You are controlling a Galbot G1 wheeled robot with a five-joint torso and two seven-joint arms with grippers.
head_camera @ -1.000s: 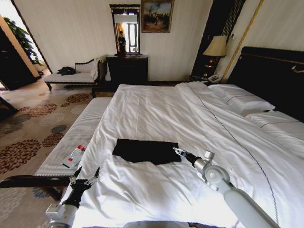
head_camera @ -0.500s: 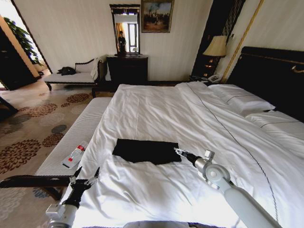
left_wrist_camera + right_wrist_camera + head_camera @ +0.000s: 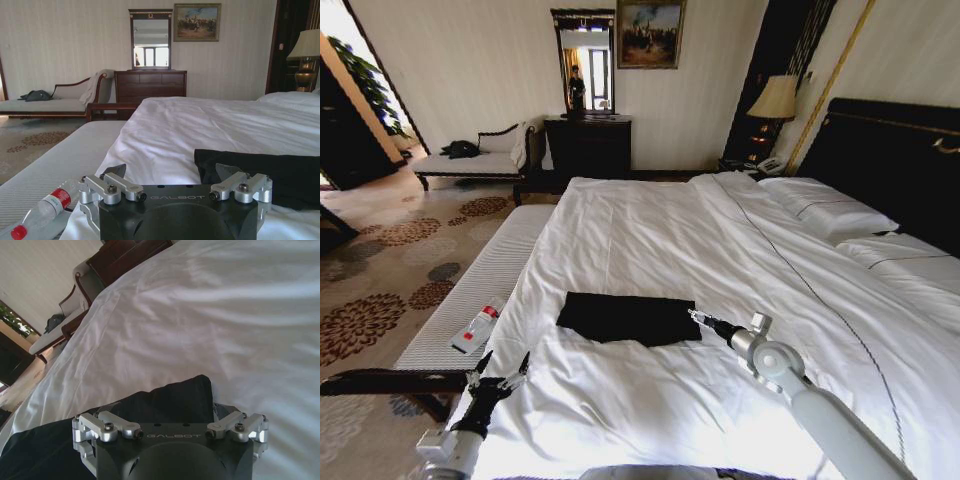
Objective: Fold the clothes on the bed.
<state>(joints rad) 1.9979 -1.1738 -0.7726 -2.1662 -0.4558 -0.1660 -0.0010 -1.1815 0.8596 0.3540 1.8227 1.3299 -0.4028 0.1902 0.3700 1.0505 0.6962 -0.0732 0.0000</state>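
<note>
The right gripper [image 3: 693,316], fingers spread, sits at the right end of the clothes [image 3: 625,317], whose long axis runs sideways across the bed [image 3: 650,230]; the left gripper [image 3: 500,372], fingers wide, waits farther off.

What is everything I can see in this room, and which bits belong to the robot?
T-shirt: one, black, folded flat on the near part of the bed.
Bed: one, white bedding, dark headboard.
Bench: one, white, beside the bed.
Bottle: one, clear with red cap, on the bench.
Dresser: one, dark wood, far wall, mirror above.
Lamp: one, cream shade, by the headboard.
Left gripper: open, at the bed's near edge.
Right gripper: at the T-shirt's right edge.
</note>
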